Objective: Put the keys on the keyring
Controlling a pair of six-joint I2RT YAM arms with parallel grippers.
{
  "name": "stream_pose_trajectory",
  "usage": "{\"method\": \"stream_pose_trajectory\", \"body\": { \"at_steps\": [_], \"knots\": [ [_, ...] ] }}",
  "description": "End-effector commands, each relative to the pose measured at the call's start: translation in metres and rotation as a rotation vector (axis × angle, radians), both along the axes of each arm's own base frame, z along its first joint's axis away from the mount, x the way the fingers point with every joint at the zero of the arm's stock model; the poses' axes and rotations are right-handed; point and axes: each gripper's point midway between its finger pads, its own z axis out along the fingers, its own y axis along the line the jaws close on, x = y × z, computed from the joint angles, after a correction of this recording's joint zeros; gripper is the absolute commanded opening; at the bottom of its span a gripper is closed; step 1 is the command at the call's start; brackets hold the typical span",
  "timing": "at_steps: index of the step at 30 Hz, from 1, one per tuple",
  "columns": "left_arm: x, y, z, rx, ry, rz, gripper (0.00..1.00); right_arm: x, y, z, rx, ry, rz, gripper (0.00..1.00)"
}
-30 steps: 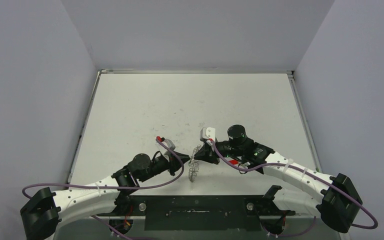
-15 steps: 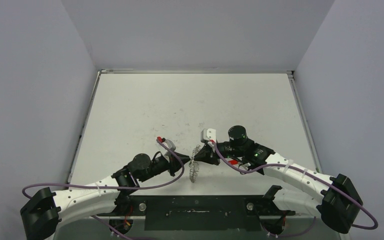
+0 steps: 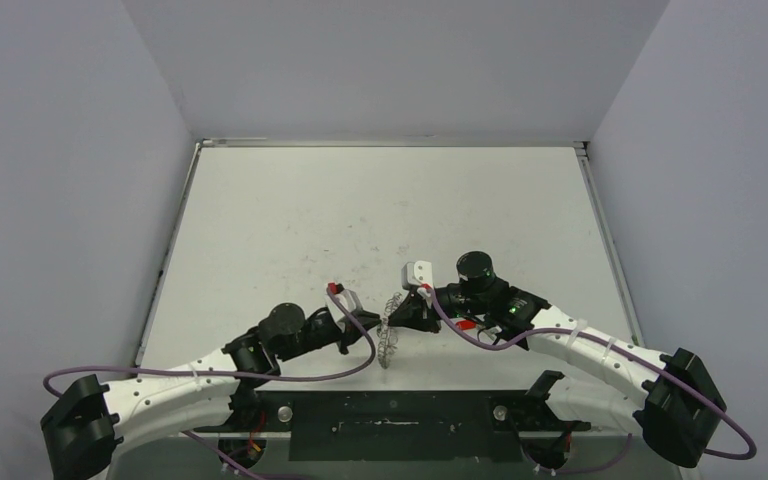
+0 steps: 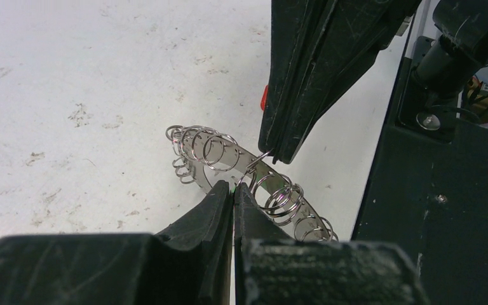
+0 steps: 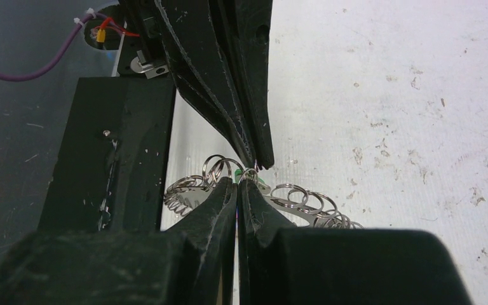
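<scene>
White tabletop (image 3: 360, 220) lies beneath the meeting tips. The right gripper (image 4: 272, 154) seems clenched on one wire loop of the keyring (image 4: 229, 152), which stands on edge. The left gripper (image 4: 234, 189), pinching a wire loop of the keyring, sits just beside that loop, directly opposite.

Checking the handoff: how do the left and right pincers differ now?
The left pincer grips a wire loop; right pincer nips a wire loop of the keyring. In the left wrist view, left pincer enters from below, right pincer from above. Both are shut, tips close.
</scene>
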Motion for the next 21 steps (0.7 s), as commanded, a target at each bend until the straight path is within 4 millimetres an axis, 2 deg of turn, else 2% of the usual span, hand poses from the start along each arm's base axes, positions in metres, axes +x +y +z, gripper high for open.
{"method": "stream_pose_trajectory", "body": {
  "at_steps": [1,6,11,12,15,21],
  "knots": [
    [0.01,0.004,-0.006,0.11,-0.055,0.006,0.0,-0.012,0.009,0.046,0.142,-0.111,0.102,0.0],
    [0.006,-0.001,-0.015,0.143,-0.049,-0.039,0.0,-0.009,0.009,0.049,0.152,-0.125,0.084,0.0],
    [-0.001,-0.006,-0.009,0.118,-0.083,-0.098,0.0,-0.008,0.009,0.049,0.156,-0.128,0.075,0.0],
    [-0.002,-0.006,-0.007,0.113,-0.099,-0.106,0.02,-0.008,0.009,0.049,0.157,-0.129,0.074,0.0],
    [-0.003,-0.004,-0.003,0.097,-0.147,-0.113,0.27,-0.008,0.008,0.048,0.157,-0.133,0.072,0.0],
    [-0.003,0.001,0.006,0.052,-0.209,-0.094,0.36,-0.008,0.008,0.045,0.158,-0.134,0.069,0.0]
  ]
}}
